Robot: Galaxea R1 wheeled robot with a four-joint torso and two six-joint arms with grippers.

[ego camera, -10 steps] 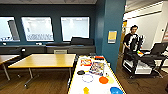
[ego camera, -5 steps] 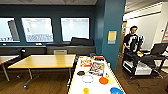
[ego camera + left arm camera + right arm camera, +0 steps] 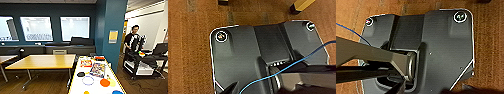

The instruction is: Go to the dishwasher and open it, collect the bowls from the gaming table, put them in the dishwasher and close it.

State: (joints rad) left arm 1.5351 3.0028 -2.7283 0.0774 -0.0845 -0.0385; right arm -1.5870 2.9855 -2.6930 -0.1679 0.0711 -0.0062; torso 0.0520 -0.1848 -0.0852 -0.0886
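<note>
Your head camera looks down the gaming table [image 3: 78,85], the white-topped bench with the yellow frame, which runs away from you toward the teal pillar [image 3: 113,32]. The bowls sit toward its near end: the pale bowl with the bluish rim [image 3: 88,80] lies near the middle, the orange bowl [image 3: 104,82] is just beside it toward the right edge, and the yellow bowl [image 3: 112,83] touches or overlaps the orange one at that edge. A dark round piece [image 3: 81,74] lies near the left edge, and two colourful game boxes [image 3: 97,69] lie further along the top. A wood-topped bench [image 3: 42,61] stands off the left side. A person [image 3: 133,42] stands behind a black cart [image 3: 143,63] to the right. Both wrist cameras look down on brown floor [image 3: 190,50]; you cannot tell from them whether either claw is open or closed.
</note>
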